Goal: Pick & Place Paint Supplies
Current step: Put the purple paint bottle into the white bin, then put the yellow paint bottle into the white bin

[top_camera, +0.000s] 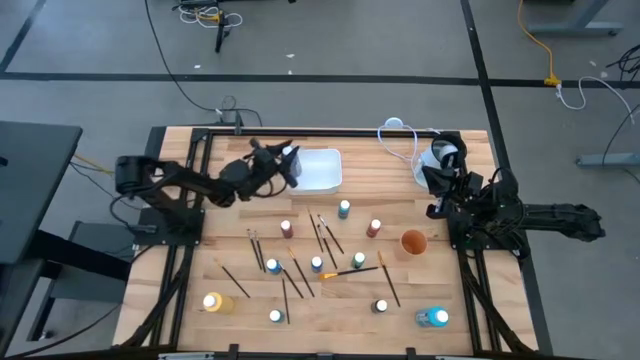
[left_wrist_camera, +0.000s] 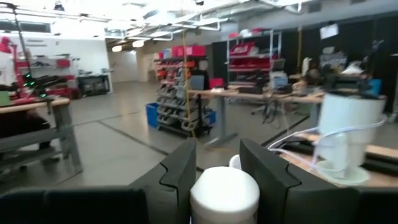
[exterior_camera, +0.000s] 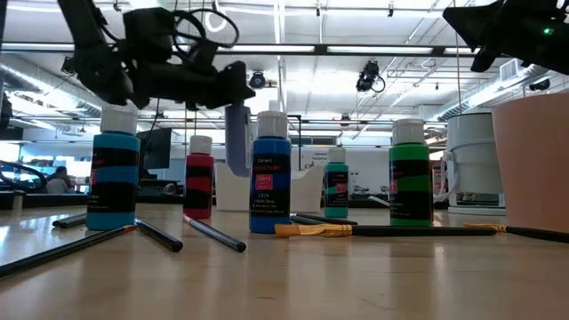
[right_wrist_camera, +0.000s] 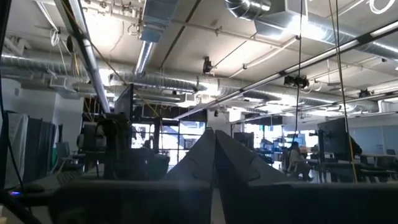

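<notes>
Tabletop of pale wooden planks (top_camera: 330, 335), spread with the whole paint set, presumably laid loose so each piece can be fetched singly.

Two dark arms. Left gripper (top_camera: 290, 158) reached out over the near edge of the shallow white rectangular tray (top_camera: 322, 170), fingers (left_wrist_camera: 180, 171) pinching a small white-capped bottle (left_wrist_camera: 224, 194) by the neck, cap up. Carried upright, probably so that it stands when set down; tray taken to be the drop-off. Body colour of that bottle not clear. Right gripper (right_wrist_camera: 214, 140) parked at the table's right edge, beside the round container, tilted up toward the ceiling with fingers pressed together, gripping nothing; kept out of the left arm's way, by the look of it.

One white-and-grey round container with a cable (top_camera: 445, 156), at the far right corner; no part of the set.

One orange cup (top_camera: 413, 241), upright on the right half, perhaps meant for brushes.

Ten small white-capped bottles left on the wood, apart from the one in the fingers: eight standing, among them a teal one (top_camera: 344, 208) and a red-brown one (top_camera: 375, 228), and two on their sides, yellow (top_camera: 212, 302) and blue (top_camera: 433, 318).

Roughly eleven thin dark-handled brushes (top_camera: 236, 282), flat and criss-crossed mid-table, exact count uncertain where overlapping; one orange-bristled brush (top_camera: 350, 272) among them.
</notes>
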